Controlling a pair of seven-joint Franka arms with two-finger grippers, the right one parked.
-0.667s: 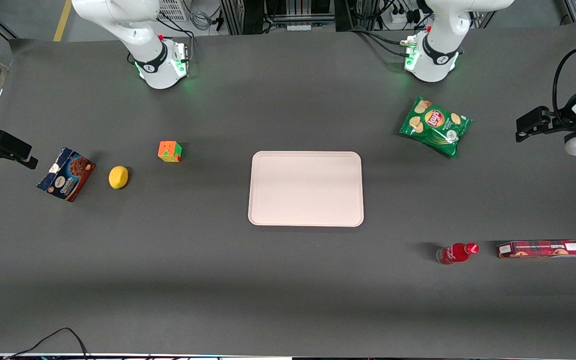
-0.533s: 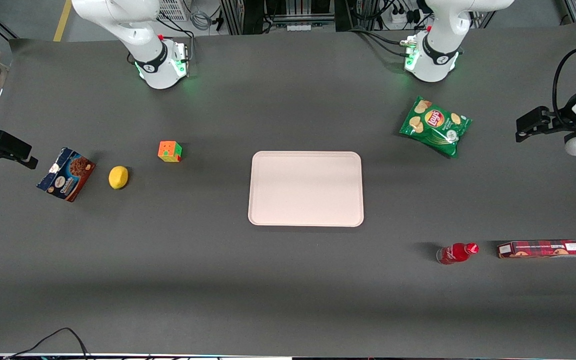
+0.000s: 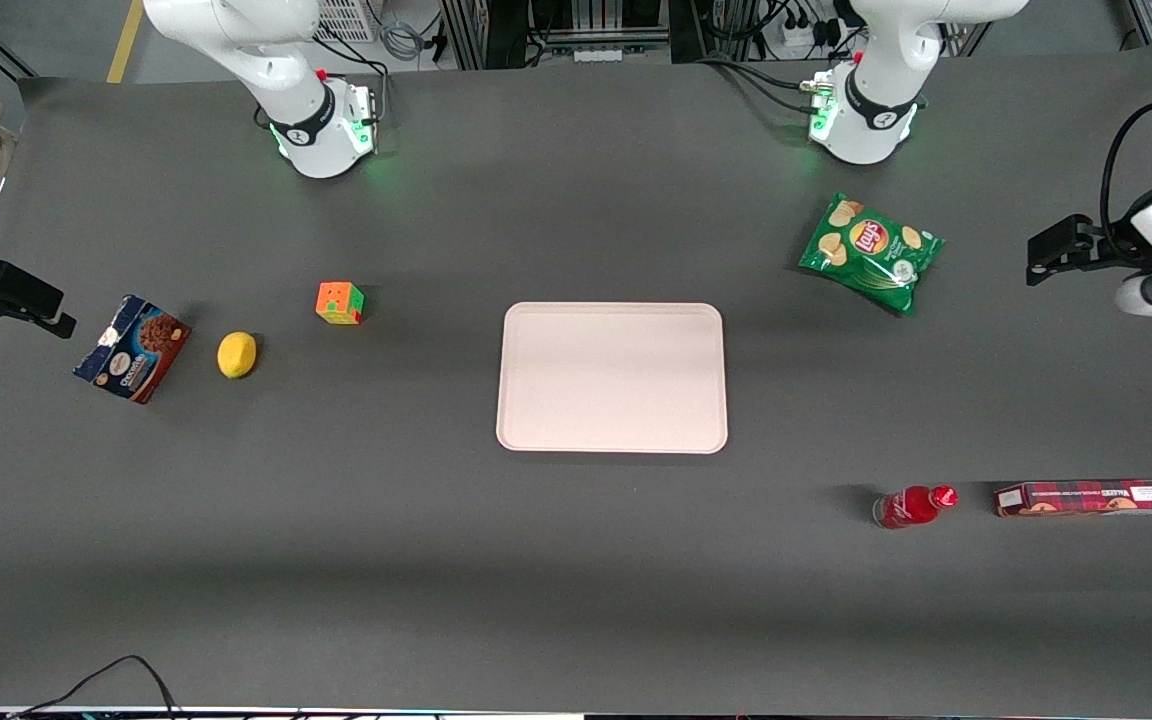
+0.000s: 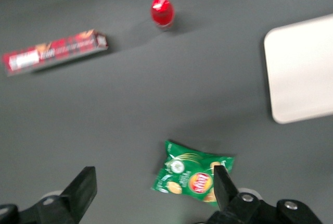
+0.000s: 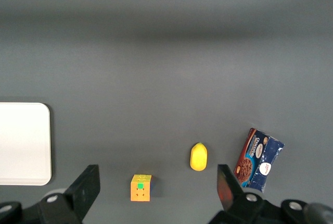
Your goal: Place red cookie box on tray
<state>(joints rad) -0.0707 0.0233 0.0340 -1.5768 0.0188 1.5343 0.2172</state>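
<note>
The red cookie box, a long slim dark-red plaid carton, lies flat near the working arm's end of the table. The pale cream tray sits at the table's middle with nothing on it. My gripper hangs high above the table at the working arm's end, farther from the front camera than the cookie box and well apart from it. Its fingers are open with nothing between them.
A red bottle lies beside the cookie box, toward the tray. A green chips bag lies below my gripper. A blue-and-brown cookie box, a lemon and a colour cube lie toward the parked arm's end.
The working arm's wrist has barely moved. Nothing on the table has moved.
</note>
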